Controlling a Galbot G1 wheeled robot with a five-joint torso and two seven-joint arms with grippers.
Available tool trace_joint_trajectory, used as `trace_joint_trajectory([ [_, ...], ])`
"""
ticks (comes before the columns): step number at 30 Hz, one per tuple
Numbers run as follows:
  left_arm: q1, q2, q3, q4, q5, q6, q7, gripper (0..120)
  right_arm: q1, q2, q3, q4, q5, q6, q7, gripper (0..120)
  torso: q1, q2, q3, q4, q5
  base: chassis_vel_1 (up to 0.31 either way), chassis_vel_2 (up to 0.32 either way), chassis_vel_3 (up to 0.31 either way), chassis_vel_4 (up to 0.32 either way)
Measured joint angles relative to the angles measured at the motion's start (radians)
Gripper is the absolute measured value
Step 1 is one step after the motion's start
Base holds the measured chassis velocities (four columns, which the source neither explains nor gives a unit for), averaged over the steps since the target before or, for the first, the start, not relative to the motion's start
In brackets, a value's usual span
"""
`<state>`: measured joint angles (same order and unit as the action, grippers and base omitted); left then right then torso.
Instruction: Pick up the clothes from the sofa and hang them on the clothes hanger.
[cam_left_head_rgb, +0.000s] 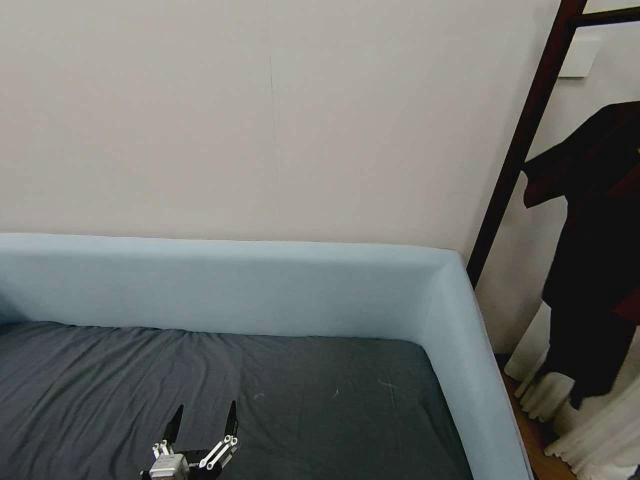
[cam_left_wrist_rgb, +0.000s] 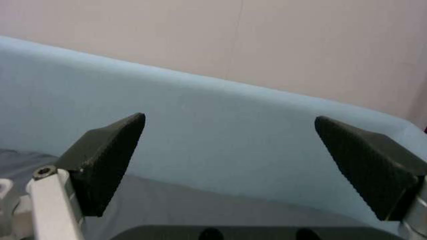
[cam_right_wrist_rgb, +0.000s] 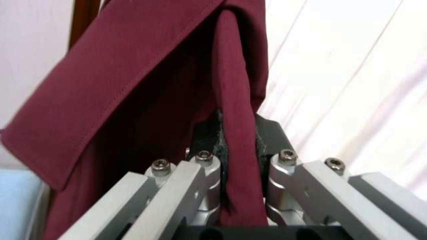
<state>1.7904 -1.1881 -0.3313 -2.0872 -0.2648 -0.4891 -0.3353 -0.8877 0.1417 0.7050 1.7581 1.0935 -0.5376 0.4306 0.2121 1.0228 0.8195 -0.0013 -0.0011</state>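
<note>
Left hand (cam_left_wrist_rgb: 229, 120) and right hand (cam_right_wrist_rgb: 237, 132) have silver bolted links (cam_right_wrist_rgb: 173, 190), black pads (cam_left_wrist_rgb: 107, 160).

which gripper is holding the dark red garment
The right gripper, shut on a fold of the dark red garment. The left gripper is open with nothing in it, over the sofa seat.

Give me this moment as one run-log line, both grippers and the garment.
left gripper: open, above sofa | right gripper: shut on red garment | garment: off sofa, up beside rack
</note>
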Motion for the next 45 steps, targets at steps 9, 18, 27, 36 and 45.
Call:
trace_joint_trajectory([
  [9,-0.001,-0.024,0.004,-0.007,0.018,0.016,0.002,100,0.072,0.165,-0.118,-0.133,-0.191,0.096,-0.094,7,0.000,0.000,0.000,-0.0004,0.0007,0.000,0.000,0.000,0.000],
  [18,0.002,-0.039,-0.004,-0.034,0.029,0.039,0.003,100,0.458,0.316,-0.453,-0.301,-0.341,0.155,-0.130,7,0.000,0.000,0.000,0.0006,0.0013,0.000,0.000,0.000,0.000],
  [27,0.008,-0.048,-0.004,-0.033,0.032,0.034,0.002,100,0.708,0.352,-0.655,-0.287,-0.421,0.118,-0.102,7,0.000,0.000,0.000,0.0002,0.0000,0.000,0.000,0.000,0.000],
  [36,0.002,-0.037,-0.007,-0.033,0.028,0.024,0.001,100,0.866,0.318,-0.787,-0.276,-0.379,0.049,-0.059,7,0.000,0.000,0.000,-0.0002,0.0005,0.000,0.000,0.000,0.000],
  [45,-0.004,-0.038,-0.003,-0.016,0.028,0.017,0.001,100,1.083,0.332,-0.932,-0.297,-0.198,-0.033,0.005,7,0.000,0.000,0.000,-0.0002,0.0004,0.000,0.000,0.000,0.000],
])
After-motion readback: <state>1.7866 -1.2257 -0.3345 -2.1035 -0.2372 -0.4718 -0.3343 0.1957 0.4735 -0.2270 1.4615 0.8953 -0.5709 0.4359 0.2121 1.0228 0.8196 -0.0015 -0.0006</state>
